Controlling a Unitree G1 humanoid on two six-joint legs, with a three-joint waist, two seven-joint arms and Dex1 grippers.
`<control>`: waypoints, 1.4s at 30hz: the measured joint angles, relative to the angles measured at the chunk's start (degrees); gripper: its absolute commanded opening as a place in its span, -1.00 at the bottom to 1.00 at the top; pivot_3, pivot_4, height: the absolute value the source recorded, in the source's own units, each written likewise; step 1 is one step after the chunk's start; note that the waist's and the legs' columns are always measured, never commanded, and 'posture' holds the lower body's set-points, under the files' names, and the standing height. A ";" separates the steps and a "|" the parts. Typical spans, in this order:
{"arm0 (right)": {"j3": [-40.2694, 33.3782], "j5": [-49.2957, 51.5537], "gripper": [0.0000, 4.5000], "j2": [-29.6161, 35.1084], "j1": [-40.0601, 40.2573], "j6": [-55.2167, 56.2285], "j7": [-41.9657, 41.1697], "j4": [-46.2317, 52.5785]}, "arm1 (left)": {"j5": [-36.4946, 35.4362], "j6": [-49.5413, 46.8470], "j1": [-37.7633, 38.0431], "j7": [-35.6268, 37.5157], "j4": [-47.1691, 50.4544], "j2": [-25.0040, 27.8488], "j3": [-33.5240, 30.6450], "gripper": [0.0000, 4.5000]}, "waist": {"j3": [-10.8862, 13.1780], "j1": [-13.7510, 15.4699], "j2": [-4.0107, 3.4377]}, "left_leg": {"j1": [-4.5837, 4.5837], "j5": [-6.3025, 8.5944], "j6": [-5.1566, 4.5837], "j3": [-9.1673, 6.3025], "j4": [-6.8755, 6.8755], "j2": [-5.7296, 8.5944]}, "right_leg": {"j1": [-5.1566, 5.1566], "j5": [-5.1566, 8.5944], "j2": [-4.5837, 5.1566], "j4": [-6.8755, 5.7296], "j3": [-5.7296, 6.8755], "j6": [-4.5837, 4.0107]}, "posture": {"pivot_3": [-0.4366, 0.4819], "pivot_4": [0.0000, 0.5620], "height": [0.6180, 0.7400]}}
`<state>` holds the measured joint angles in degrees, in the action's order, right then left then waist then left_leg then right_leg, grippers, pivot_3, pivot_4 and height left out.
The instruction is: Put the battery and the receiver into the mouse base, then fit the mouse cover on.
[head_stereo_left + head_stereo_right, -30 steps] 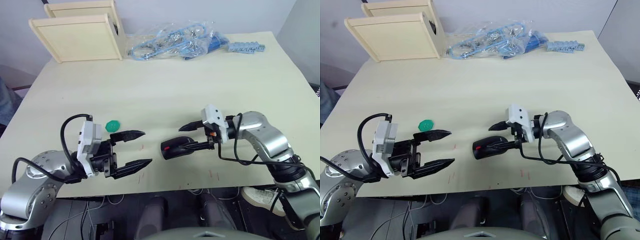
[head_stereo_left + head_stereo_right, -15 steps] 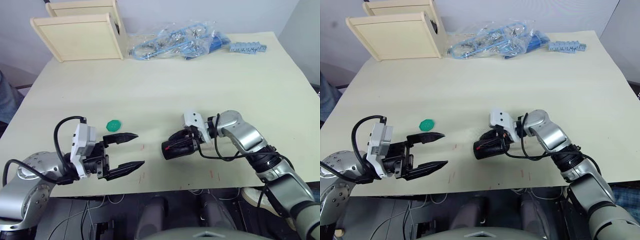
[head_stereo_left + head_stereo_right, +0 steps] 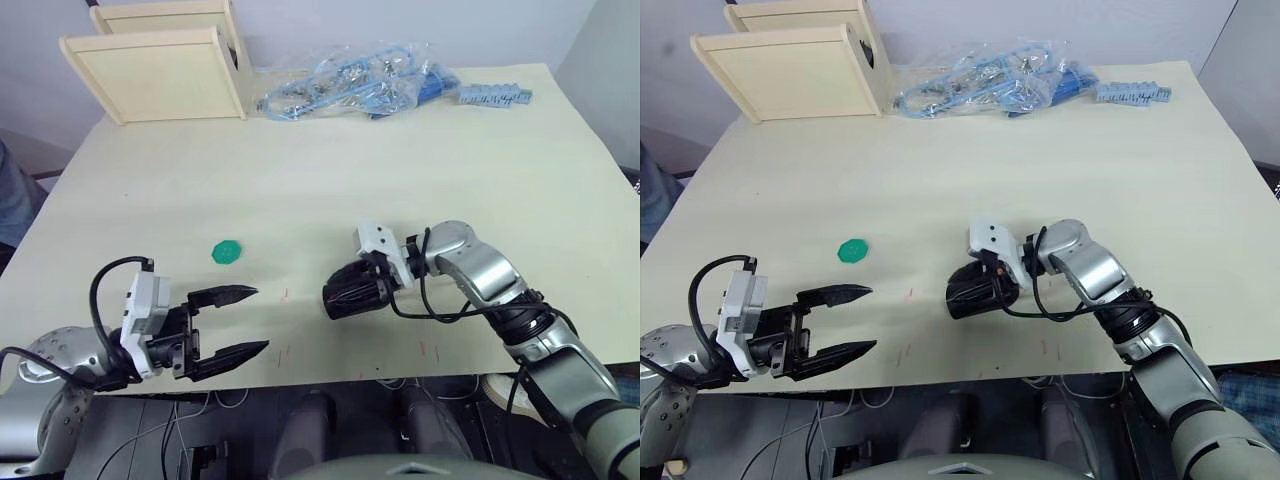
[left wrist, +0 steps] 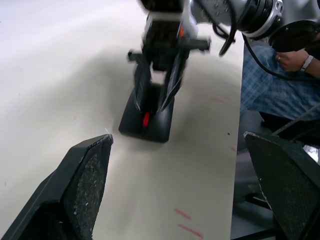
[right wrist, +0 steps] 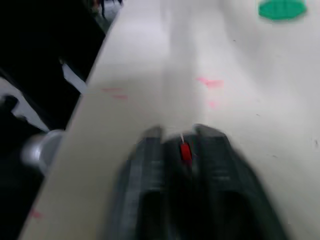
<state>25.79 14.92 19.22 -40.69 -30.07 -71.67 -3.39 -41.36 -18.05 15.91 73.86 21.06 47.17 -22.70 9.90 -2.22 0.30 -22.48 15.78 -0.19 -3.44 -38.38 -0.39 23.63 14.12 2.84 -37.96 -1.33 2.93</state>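
Two black fingers of the right gripper (image 4: 159, 92) straddle the black oval mouse base (image 3: 348, 296) (contact unclear, red wheel blurred). Left gripper (image 3: 238, 321) hangs spread wide, holding nothing.

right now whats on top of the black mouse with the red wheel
The right end effector sits over the black oval mouse with the red scroll wheel, fingers down its sides. Whatever is inside the mouse is hidden.

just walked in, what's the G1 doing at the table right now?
The right gripper is down on the black mouse, near the front edge of the table; its fingers straddle the shell, though whether they are clamped is not clear. The mouse shows a red scroll wheel at its front. The left gripper hangs open off to the left, holding nothing. A green disc lies on the table behind the left gripper. Wooden boxes and a bag of blue parts sit along the far edge.
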 measured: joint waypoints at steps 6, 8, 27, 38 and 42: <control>-0.17 0.75 -0.17 0.41 0.01 -1.00 0.43 1.70 | 0.75 2.52 0.28 1.92 -2.14 -0.06 -0.07 1.00 | 0.00 0.00 0.00 | 0.00 0.00 0.00 0.00 0.00 0.00 | 0.00 0.00 0.00 -0.01 0.01 0.00 | -0.05 -0.47 1.00; 0.98 -1.26 -0.17 1.39 0.00 0.09 0.70 0.59 | 0.84 3.67 0.21 2.66 -3.16 -0.07 -0.06 1.00 | 0.00 -0.02 0.00 | 0.00 0.00 0.00 0.02 0.00 0.00 | 0.00 0.00 0.00 0.00 0.00 0.00 | -0.05 -0.47 1.00; -8.78 6.48 -0.17 1.54 8.63 -2.11 2.13 7.28 | 1.86 5.73 -0.35 3.04 -4.60 -1.47 0.78 1.00 | -0.18 0.48 0.19 | 0.27 0.01 0.00 0.00 0.07 0.01 | -0.28 0.01 0.08 0.08 0.01 0.01 | -0.05 -0.47 1.00; -17.72 11.43 -0.17 1.78 26.83 -4.22 15.95 20.08 | 0.82 2.43 -2.81 2.69 -4.26 -0.02 0.71 1.00 | -0.17 0.06 0.20 | 0.34 0.01 -0.01 0.11 0.09 -0.02 | -0.25 0.03 -0.02 0.00 -0.10 -0.02 | -0.05 -0.47 1.00; -16.66 9.61 -0.17 -2.18 27.95 -0.50 19.60 16.28 | 0.48 -0.18 -5.35 1.46 -3.24 0.70 1.00 1.00 | -0.17 -0.17 0.20 | 0.35 0.01 -0.01 0.12 0.10 -0.04 | -0.24 0.03 -0.06 -0.01 -0.13 -0.02 | -0.05 -0.47 1.00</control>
<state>9.13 24.53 17.05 -12.74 -30.57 -52.07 12.89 -40.88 -18.24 10.56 75.32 17.81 47.87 -21.71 9.73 -2.39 0.50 -22.13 15.79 -0.20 -3.32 -38.29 -0.43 23.39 14.15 2.78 -37.97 -1.46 2.91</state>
